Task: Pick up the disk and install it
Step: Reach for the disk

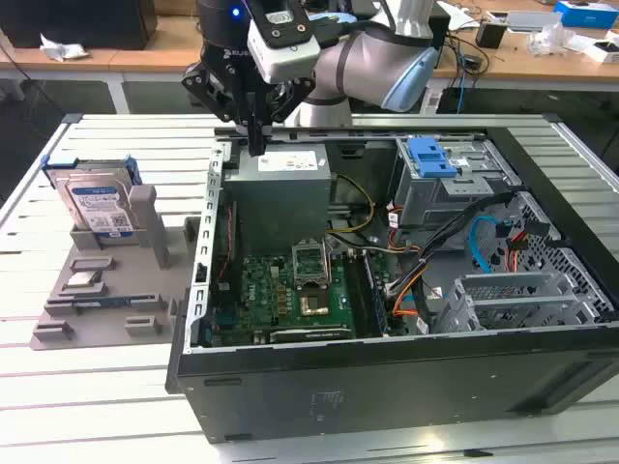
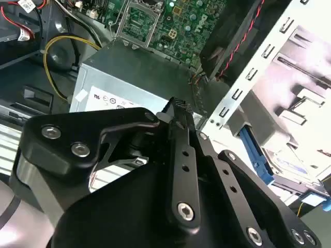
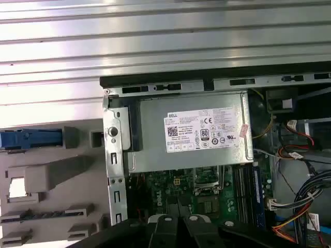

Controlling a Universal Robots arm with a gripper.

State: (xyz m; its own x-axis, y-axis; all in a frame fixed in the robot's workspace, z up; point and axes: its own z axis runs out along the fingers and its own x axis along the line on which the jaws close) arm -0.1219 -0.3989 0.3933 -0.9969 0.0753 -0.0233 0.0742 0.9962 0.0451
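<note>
**Q:** Edges and free room?

**A:** Open-topped computer case on a slatted metal table. Thin upright rim all round, with a grey fixture just beside it on the exterior view's left. Bare slats in front of the case and past the fixture. Inside: grey power supply in the rear corner nearest the fixture, with the green motherboard in front of it. Drive bay topped by a blue bracket toward the exterior view's right. Cables crowded between board and bay.

**Q:** The disk?

**A:** Disk outside the case, upright in the fixture at the exterior view's left. Flat silver body, white-and-blue label facing the exterior camera, blue plastic frame along the edges. Same disk edge-on in the first wrist view, a blue strip near the case rim.

**Q:** Arm and claw?

**A:** Wrist turned straight down, grey-and-blue arm joint behind it. Gripper above that same rear corner, tips about level with the rim and over the power supply's edge. Fingers pressed together, nothing between them. Apart from the disk, with the rim and a fixture post between.
</note>
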